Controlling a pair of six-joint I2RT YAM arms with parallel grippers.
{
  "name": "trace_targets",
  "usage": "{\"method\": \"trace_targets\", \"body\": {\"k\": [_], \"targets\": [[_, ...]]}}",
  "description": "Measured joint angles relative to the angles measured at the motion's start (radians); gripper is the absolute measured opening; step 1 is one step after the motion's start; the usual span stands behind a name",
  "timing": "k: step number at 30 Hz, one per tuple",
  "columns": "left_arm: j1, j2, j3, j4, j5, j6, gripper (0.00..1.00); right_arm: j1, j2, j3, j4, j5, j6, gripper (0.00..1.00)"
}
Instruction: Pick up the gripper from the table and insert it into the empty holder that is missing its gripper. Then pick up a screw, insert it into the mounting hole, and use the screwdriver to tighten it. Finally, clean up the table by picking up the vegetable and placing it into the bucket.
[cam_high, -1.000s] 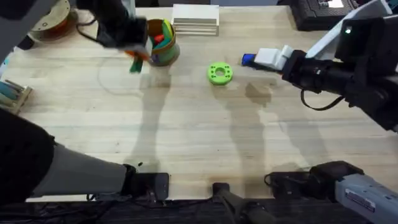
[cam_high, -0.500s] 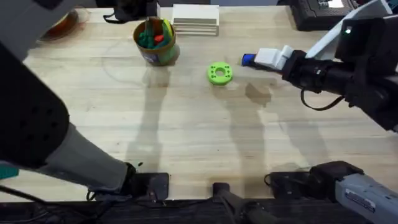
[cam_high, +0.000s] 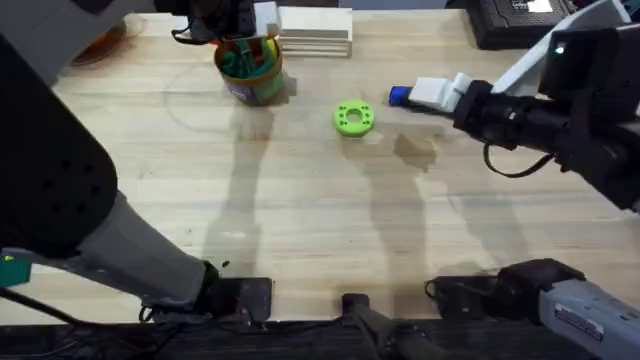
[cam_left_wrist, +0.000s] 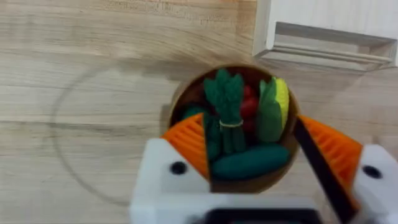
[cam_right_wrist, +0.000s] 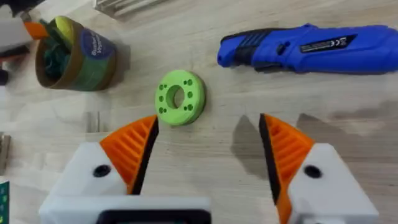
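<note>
Since a second ago the left gripper (cam_left_wrist: 252, 158) has moved over the bucket (cam_high: 250, 70), jaws spread wide and empty; the vegetable (cam_left_wrist: 225, 109) now stands inside among other toy food. Right of the bucket, the right gripper (cam_right_wrist: 208, 152) remains unmoved, spread open near the green ring (cam_right_wrist: 180, 97) and screwdriver (cam_right_wrist: 308, 48), whose label is unreadable.

left gripper (cam_left_wrist: 255, 155) moved over bucket (cam_high: 249, 68) | vegetable (cam_left_wrist: 225, 109) now inside
</note>
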Motion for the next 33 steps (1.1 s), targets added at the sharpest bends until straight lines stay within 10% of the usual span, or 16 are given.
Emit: {"method": "trace_targets", "body": {"k": [14, 33], "targets": [[0.0, -0.105, 0.0, -0.077, 0.0, 0.065, 0.989, 0.0, -0.001, 0.036, -0.109, 0.0, -0.125, 0.944], [0.0, -0.477, 0.0, -0.713, 0.0, 0.22, 0.989, 0.0, -0.026, 0.473, -0.709, 0.0, -0.333, 0.945]]}}
